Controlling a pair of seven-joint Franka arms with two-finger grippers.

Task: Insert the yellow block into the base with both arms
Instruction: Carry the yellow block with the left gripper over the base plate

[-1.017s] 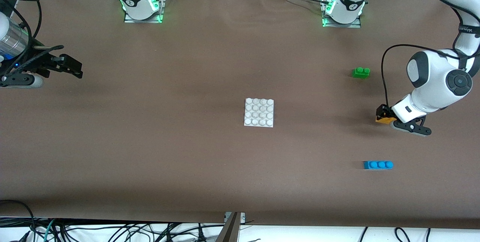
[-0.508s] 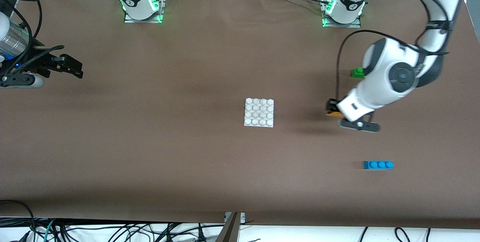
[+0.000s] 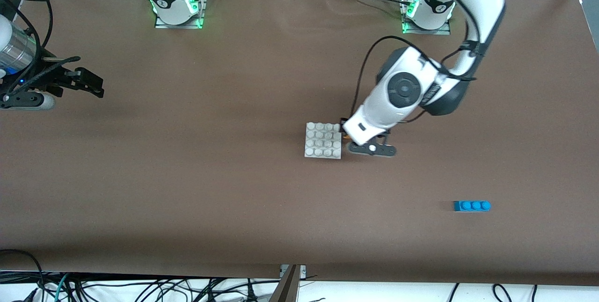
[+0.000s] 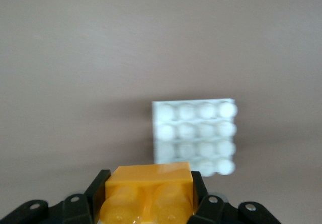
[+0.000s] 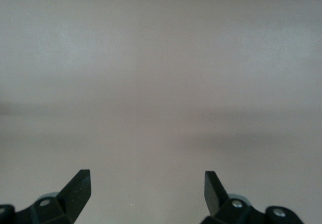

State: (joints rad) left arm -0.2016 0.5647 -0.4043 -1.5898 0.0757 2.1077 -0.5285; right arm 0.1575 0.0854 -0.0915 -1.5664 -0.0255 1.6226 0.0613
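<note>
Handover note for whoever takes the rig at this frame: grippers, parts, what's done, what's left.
Left gripper: shut on the yellow block, in the air by the base's edge toward the left arm's end.
Right gripper: open, holding nothing, waiting over bare table at the right arm's end.
Base: flat on the table at mid-table, no brick on its studs.
Blue brick: unused, nearer the front camera.
Done: block picked up and carried to the base.
Left: line it up over the studs and press it in.

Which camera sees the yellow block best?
The left wrist view: the yellow block fills its foreground, clamped in the left gripper. The front view shows only an orange sliver under the wrist; the right wrist view shows none.
</note>
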